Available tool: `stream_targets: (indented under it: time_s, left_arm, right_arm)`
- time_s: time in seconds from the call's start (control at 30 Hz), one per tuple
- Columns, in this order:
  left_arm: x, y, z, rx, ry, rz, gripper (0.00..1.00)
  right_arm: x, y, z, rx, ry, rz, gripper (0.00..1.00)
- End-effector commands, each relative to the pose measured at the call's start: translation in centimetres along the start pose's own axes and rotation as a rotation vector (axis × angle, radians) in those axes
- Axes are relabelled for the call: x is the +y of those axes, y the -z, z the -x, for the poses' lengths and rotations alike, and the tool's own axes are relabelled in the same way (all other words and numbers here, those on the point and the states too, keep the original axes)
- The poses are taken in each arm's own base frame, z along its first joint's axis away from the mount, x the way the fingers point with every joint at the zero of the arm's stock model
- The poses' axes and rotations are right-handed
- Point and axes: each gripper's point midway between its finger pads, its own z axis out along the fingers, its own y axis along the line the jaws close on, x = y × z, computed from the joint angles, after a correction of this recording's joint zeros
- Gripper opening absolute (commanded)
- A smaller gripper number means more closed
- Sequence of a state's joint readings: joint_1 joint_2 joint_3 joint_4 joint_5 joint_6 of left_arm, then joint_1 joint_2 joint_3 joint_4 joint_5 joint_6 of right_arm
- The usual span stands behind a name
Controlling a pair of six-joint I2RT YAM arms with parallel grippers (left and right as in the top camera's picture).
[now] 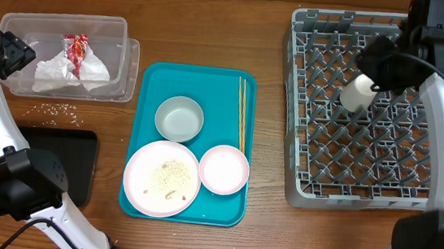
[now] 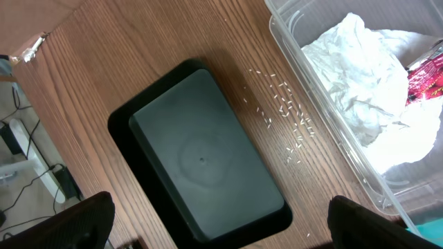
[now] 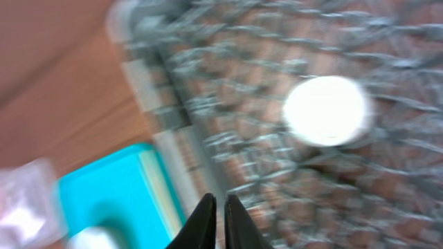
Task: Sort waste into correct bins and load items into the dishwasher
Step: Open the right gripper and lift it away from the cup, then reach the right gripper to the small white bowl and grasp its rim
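Observation:
A crumpled napkin [image 1: 68,73] and a red-and-white wrapper [image 1: 77,47] lie in the clear tub [image 1: 125,29]. Rice grains [image 1: 60,109] lie loose on the table between the tub and the black tray [image 1: 63,158]. On the teal tray are a bowl [image 1: 179,118], a large plate [image 1: 162,178] with crumbs, a small plate [image 1: 223,169] and chopsticks [image 1: 242,114]. A white cup [image 1: 358,93] stands in the grey rack [image 1: 297,193]. My left gripper [image 2: 221,207] is open and empty above the black tray [image 2: 201,159]. My right gripper [image 3: 218,200] is shut and empty above the rack, near the cup [image 3: 325,111].
The teal serving tray [image 1: 149,77] sits mid-table between the tub and the rack. In the left wrist view the rice grains [image 2: 284,114] lie beside the tub [image 2: 332,145], which holds the napkin [image 2: 360,83]. The right wrist view is blurred.

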State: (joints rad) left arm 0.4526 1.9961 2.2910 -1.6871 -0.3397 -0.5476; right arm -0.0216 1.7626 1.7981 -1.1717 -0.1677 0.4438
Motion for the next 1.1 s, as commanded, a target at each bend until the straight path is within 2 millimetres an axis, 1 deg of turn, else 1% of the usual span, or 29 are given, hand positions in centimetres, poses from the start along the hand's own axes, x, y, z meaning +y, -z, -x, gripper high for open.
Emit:
stream_targets:
  time_s: [0.0,0.1,0.17,0.23,0.33,0.4,0.43,0.5,0.57,0.7,0.83,0.93,1.0,1.03,1.07]
  left_arm:
    - [0.1,-0.5,-0.1,0.015,-0.01,0.01,1.0]
    - [0.1,-0.5,-0.1,0.015,-0.01,0.01,1.0]
    - [0.1,-0.5,-0.1,0.015,-0.01,0.01,1.0]
    - [0.1,-0.5,-0.1,0.016,-0.01,0.01,1.0]
    - [0.1,-0.5,-0.1,0.015,-0.01,0.01,1.0]
    - [0.1,-0.5,-0.1,0.015,-0.01,0.01,1.0]
    - [0.1,-0.5,-0.1,0.015,-0.01,0.01,1.0]
    - [0.1,-0.5,-0.1,0.015,-0.01,0.01,1.0]
    - [0.1,-0.5,-0.1,0.016,-0.01,0.01,1.0]
    - [0.1,-0.5,-0.1,0.015,-0.01,0.01,1.0]
    - [0.1,-0.5,-0.1,0.015,-0.01,0.01,1.0]
    - [0.1,-0.5,-0.1,0.015,-0.01,0.01,1.0]
    - [0.1,-0.5,-0.1,0.015,-0.01,0.01,1.0]
    - [0.1,-0.5,-0.1,0.015,-0.01,0.01,1.0]
    - [0.1,-0.5,-0.1,0.015,-0.01,0.01,1.0]
  right_arm:
    - [7.5,0.7,-4.0,0.114,0.204,0.273,0.31]
    - [10.6,-0.5,-6.8,0.147,0.295,0.295,0.5]
    - [12.8,-1.6,-8.7,0.161,0.359,0.305,0.59]
    - [14.9,-2.7,-10.5,0.163,0.423,0.313,0.64]
    - [18.6,-4.4,-13.8,0.167,0.517,0.341,0.69]
    - [21.0,-5.6,-16.5,0.18,0.581,0.373,0.7]
    - [21.8,-6.1,-17.6,0.184,0.606,0.382,0.7]
    - [23.5,-7.8,-20.3,0.173,0.669,0.372,0.7]
    - [24.5,-9.4,-22.3,0.132,0.724,0.325,0.7]
    - [26.1,-12.3,-26.3,0.054,0.821,0.256,0.66]
    - [26.9,-14.2,-30.3,0.052,0.887,0.245,0.65]
    - [26.8,-15.7,-32.0,0.058,0.919,0.229,0.64]
    - [26.3,-16.8,-32.8,0.062,0.934,0.202,0.61]
    - [25.8,-17.8,-33.3,0.076,0.956,0.186,0.6]
    - [25.5,-18.2,-33.5,0.083,0.969,0.178,0.58]
